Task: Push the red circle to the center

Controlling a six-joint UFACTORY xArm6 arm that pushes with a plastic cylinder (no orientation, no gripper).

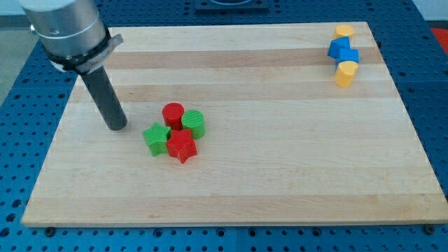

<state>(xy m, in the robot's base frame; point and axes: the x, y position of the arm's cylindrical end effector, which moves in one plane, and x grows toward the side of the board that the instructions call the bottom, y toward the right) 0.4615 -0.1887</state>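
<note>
The red circle [173,114] stands left of the board's middle, in a tight cluster. A green circle [194,123] touches it on its right, a green star [157,138] lies just below-left of it, and a red star [182,146] lies below it. My tip [116,127] rests on the board to the left of the cluster, a short gap from the green star and the red circle, touching no block.
At the view's top right stand a yellow block [344,31], two blue blocks [343,51] and another yellow block [346,73], close together. The wooden board [280,175] lies on a blue perforated table.
</note>
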